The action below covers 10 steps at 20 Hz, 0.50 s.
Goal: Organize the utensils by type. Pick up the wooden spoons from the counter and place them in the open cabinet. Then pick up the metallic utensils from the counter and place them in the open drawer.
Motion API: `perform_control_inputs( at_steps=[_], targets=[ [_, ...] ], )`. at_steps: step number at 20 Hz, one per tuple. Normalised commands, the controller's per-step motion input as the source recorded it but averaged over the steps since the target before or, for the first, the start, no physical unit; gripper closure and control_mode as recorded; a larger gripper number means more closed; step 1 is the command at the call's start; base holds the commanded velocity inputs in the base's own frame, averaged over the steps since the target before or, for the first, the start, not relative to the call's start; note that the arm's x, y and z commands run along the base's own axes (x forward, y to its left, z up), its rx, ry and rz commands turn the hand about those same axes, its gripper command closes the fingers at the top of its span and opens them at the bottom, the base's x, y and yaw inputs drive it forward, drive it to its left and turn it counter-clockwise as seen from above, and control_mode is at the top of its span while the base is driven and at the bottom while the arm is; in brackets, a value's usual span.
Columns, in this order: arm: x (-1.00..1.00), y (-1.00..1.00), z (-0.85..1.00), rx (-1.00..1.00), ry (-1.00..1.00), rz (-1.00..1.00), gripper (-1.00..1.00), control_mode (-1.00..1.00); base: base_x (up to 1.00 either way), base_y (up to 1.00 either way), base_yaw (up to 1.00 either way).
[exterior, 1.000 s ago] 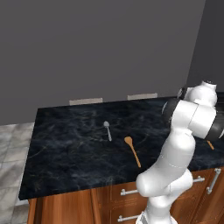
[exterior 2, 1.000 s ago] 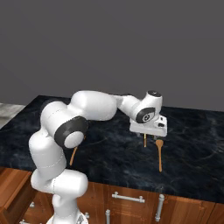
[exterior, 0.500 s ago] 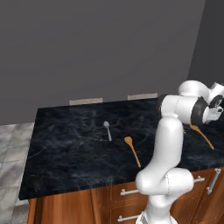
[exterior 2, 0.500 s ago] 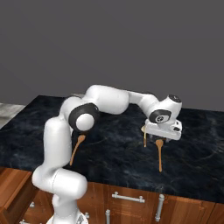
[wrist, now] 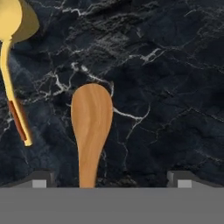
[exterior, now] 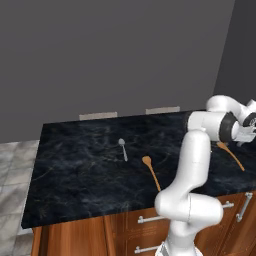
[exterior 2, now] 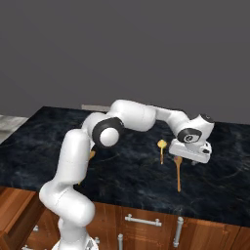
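hand view looks straight down on a slim orange-brown wooden spoon [wrist: 91, 131] lying flat on the black marble-look counter [wrist: 175, 87], its oval bowl pointing away and its handle running back between the two small dark finger tips, which stand well apart on either side with nothing between them. up in the corner lies a yellow spoon-shaped utensil [wrist: 13, 52], just beside the wooden one. from the right base view the white arm's two-finger gripper [exterior 2: 191, 157] hangs low over the bowl end of that wooden spoon [exterior 2: 178, 171], with the yellow one [exterior 2: 161, 149] close at its side. in the left base view a second wooden spoon [exterior: 151, 171] and the small silver-grey metal spoon [exterior: 122, 148] lie well apart from all this, further along the slab. the handle is thin and flat against hard stone, so i'd guess the risk is the fingers closing over it and skidding, or the descent knocking the yellow neighbour askew; gripping near the bowl could also let the long handle droop and twist on the lift.
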Motion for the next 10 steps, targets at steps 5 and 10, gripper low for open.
perform_control_inputs(
  at_steps=[5,10],
  targets=[
    [-0.06,-0.01,-0.37,-0.02,-0.05,0.00,-1.00,-1.00,0.00,0.00,0.00],
    [-0.22,0.15,-0.33,-0.17,-0.08,0.00,-1.00,-1.00,0.00,0.00,0.00]
  ],
)
